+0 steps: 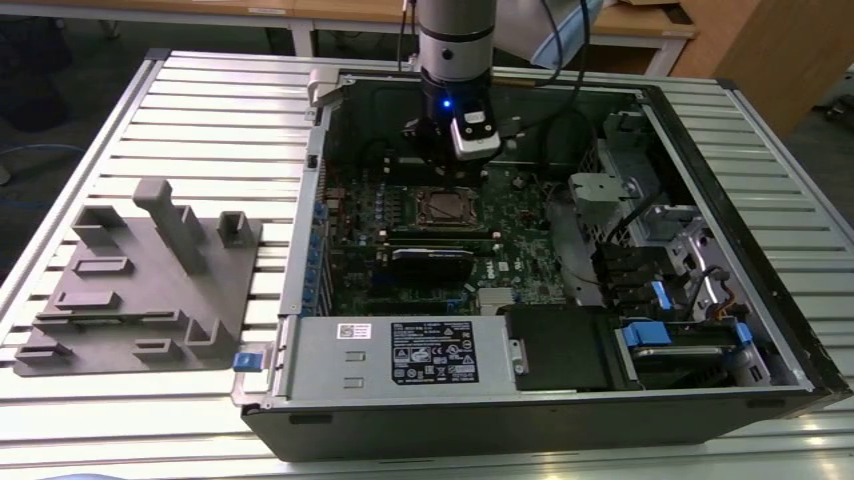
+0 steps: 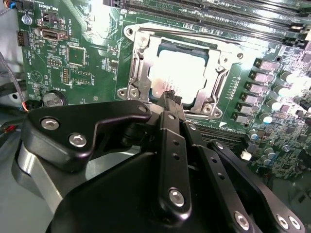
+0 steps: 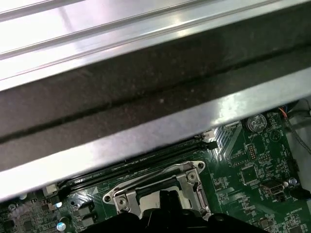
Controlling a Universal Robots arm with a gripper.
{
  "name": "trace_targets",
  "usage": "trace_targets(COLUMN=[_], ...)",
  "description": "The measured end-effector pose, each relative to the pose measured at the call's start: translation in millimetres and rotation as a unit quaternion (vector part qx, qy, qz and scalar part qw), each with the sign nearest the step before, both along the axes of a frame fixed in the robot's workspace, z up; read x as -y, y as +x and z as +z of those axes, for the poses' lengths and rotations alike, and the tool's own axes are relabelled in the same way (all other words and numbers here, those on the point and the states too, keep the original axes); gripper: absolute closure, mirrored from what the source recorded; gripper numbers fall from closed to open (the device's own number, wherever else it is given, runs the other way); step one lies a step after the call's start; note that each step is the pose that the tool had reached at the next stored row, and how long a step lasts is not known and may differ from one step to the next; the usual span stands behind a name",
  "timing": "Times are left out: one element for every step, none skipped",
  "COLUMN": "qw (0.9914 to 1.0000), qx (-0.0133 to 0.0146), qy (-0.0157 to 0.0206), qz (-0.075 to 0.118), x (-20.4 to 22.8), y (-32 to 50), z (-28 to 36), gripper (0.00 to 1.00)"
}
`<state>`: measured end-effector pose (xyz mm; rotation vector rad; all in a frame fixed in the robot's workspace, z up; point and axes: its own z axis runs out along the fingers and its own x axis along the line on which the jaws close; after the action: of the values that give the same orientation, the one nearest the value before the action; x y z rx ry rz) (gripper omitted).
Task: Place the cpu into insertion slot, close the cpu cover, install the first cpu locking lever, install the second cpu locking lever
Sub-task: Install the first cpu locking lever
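Tool: I read it as closed on nothing, its tip at the cpu's near edge.
Cpu: flat, square, glaring silver, lying in the cover's window.
Cpu cover: silvery frame, down flat around it.
Board: green, mid exterior view.

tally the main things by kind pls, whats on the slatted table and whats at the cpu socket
computer case: 1
grey fixture block: 1
cpu: 1
cpu cover: 1
gripper: 1
total: 5
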<state>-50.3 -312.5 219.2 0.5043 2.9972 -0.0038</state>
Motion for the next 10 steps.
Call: trace_targets(qw=[0.99999, 0.99995, 0.99989, 0.99978, 0.9997, 0.9997, 0.9997, 0.9997, 0.9997, 0.9997], qx=[-0.004, -0.0098, -0.0149, -0.0208, -0.0244, -0.0245, -0.0246, -0.0246, -0.0246, -0.0247], qy=[0.0, -0.0002, -0.0003, -0.0006, -0.0006, -0.0007, -0.0007, -0.0007, -0.0006, -0.0007], qz=[0.0, 0.0, 0.0, 0.0, 0.0, 0.0, 0.0, 0.0, 0.0, 0.0], x=[0.0, 0.1, 0.1, 0.0, 0.1, 0.1, 0.1, 0.1, 0.1, 0.1], y=[0.1, 0.4, 0.5, 0.8, 0.8, 0.8, 0.8, 0.8, 0.8, 0.8], z=[-0.1, -0.1, -0.2, -0.3, -0.3, -0.3, -0.2, -0.3, -0.3, -0.3], gripper=[0.89, 0.89, 0.89, 0.89, 0.89, 0.89, 0.89, 0.89, 0.89, 0.89])
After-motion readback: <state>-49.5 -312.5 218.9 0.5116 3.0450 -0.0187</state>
